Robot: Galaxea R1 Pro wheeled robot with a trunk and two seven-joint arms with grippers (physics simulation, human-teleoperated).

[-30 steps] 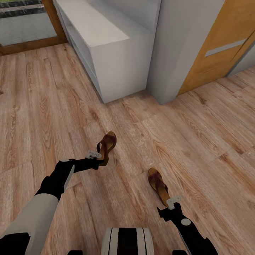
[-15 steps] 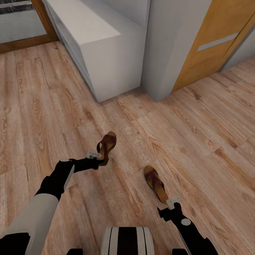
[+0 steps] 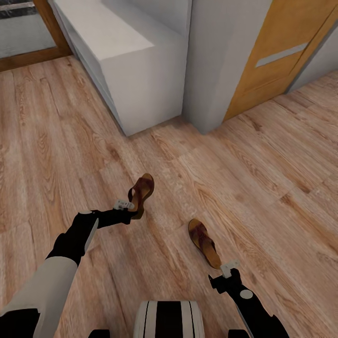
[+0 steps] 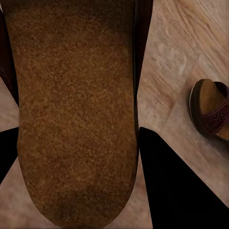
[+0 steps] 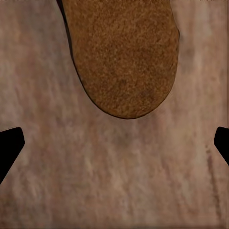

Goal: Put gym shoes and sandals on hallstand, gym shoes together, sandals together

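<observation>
In the head view, the left arm reaches forward and low over the corridor floor, its black forearm bent at the elbow, and the left gripper is closed on the heel end of one sandal, which is held up off the floor with the toe pointing away. The right arm stretches forward on the near right, and the right gripper sits just at the heel of the second sandal, which lies flat on the planks with its toe pointing far and left. Two sandals can be counted; they are well apart from each other. The hallstand stands at the far left, its pale side panel facing the robot, with a grey wall corner just to its right and an orange-brown door farther right. Open plank floor lies between the sandals and the hallstand's near edge, and wide open floor extends to the right.

In the left wrist view, the held sandal's tan insole runs between the two dark fingers, which press its sides. The other sandal lies beside it on the floor.

In the right wrist view, the fingertips stand wide apart at the picture's sides, with the rounded sandal heel ahead of them, not between them, bare floor all around.
</observation>
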